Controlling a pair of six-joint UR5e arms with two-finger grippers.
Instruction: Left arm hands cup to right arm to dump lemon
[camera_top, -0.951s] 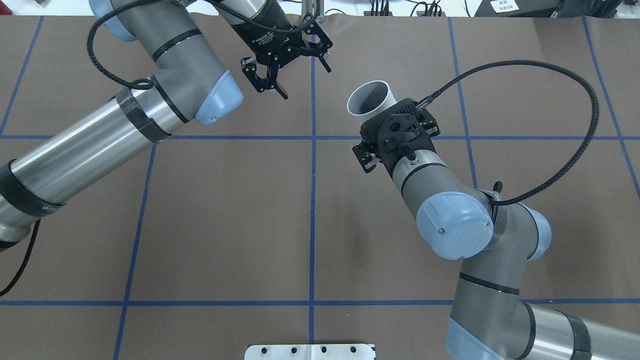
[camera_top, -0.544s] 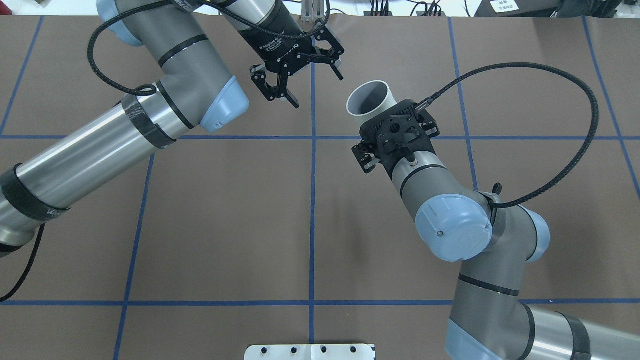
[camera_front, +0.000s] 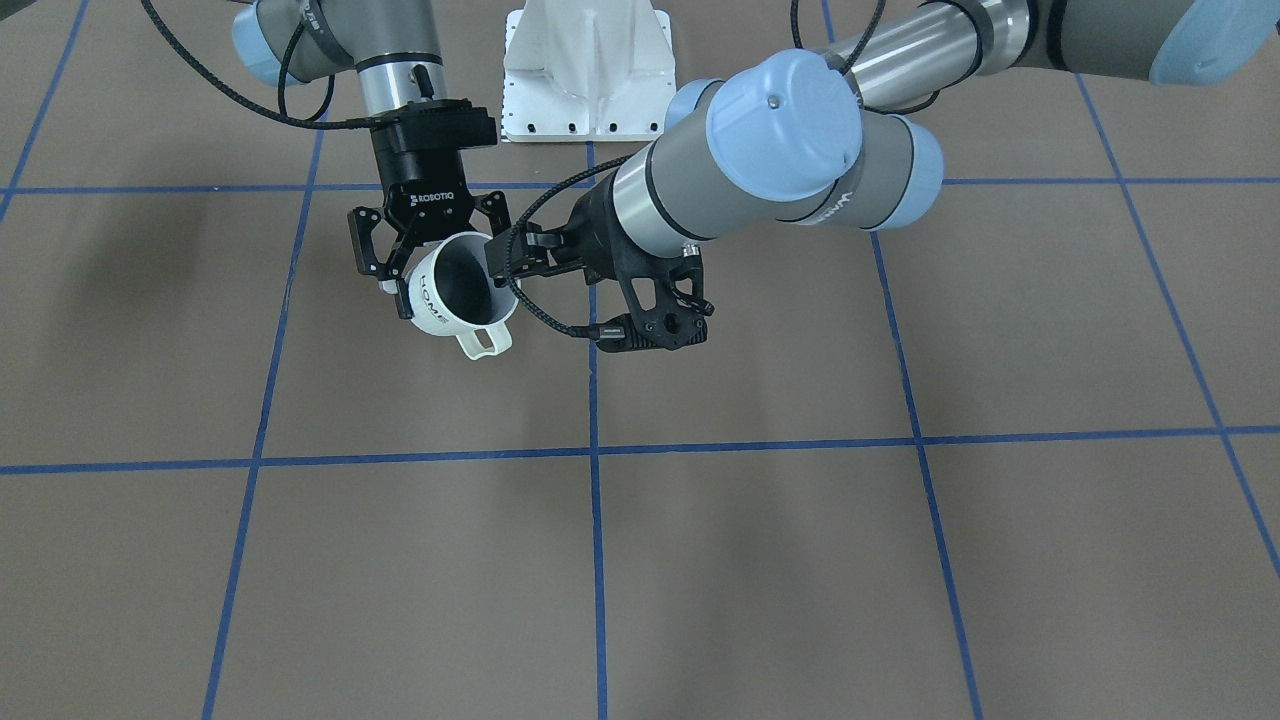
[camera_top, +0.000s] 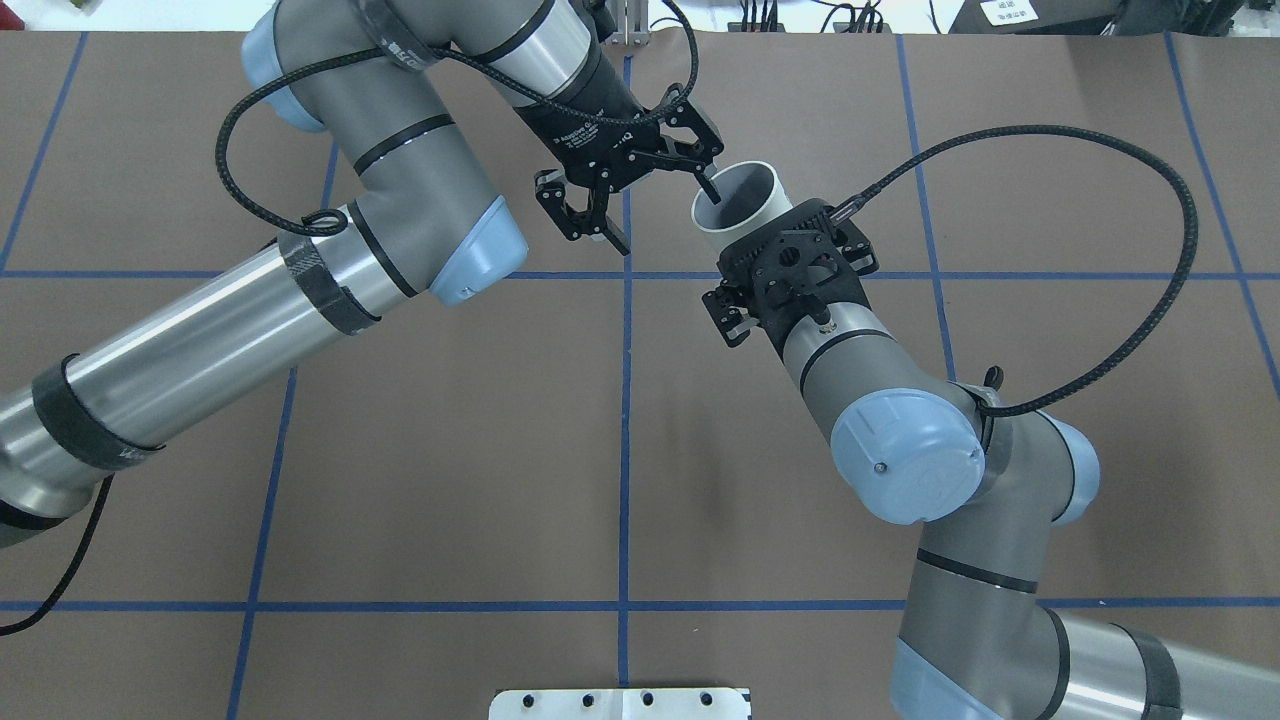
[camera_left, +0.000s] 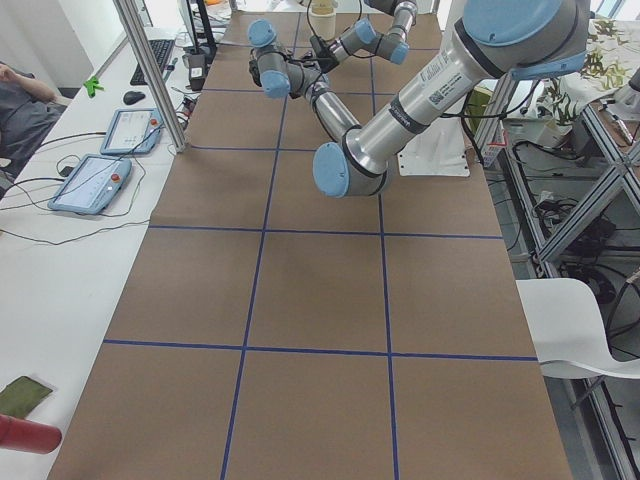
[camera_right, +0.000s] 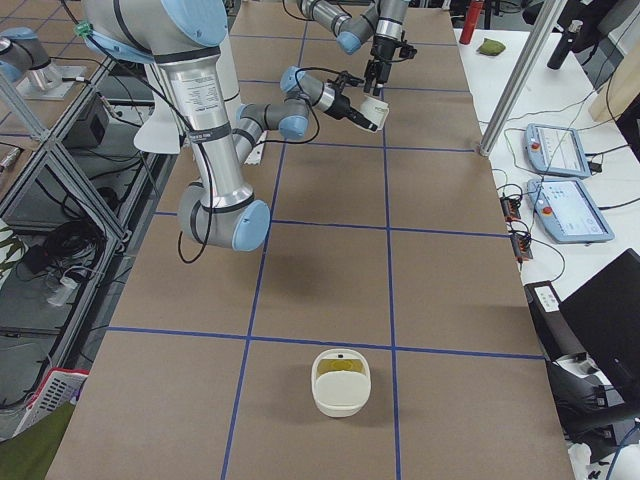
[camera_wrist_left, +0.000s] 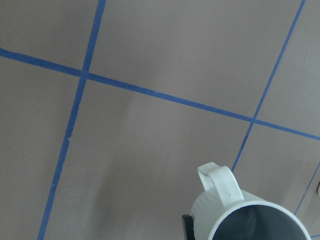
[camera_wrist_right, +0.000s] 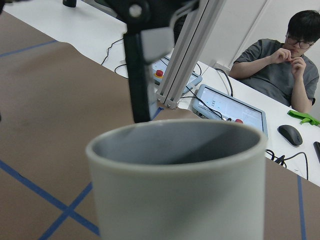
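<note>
One cup (camera_top: 748, 200) aloft, right claw (camera_front: 450, 288) clamped round it, left claw (camera_top: 665, 215) splayed at rim

Bright, even light from above leaves only faint, soft-edged shadows on the brown blue-taped table mat (camera_front: 760, 560). The left arm's polished silver tube (camera_top: 190, 335) carries 1 pale glare streak. In the right wrist view the small white mug (camera_wrist_right: 180, 185) looms blurred; the seated person (camera_wrist_right: 280, 65) behind is sharper.
</note>
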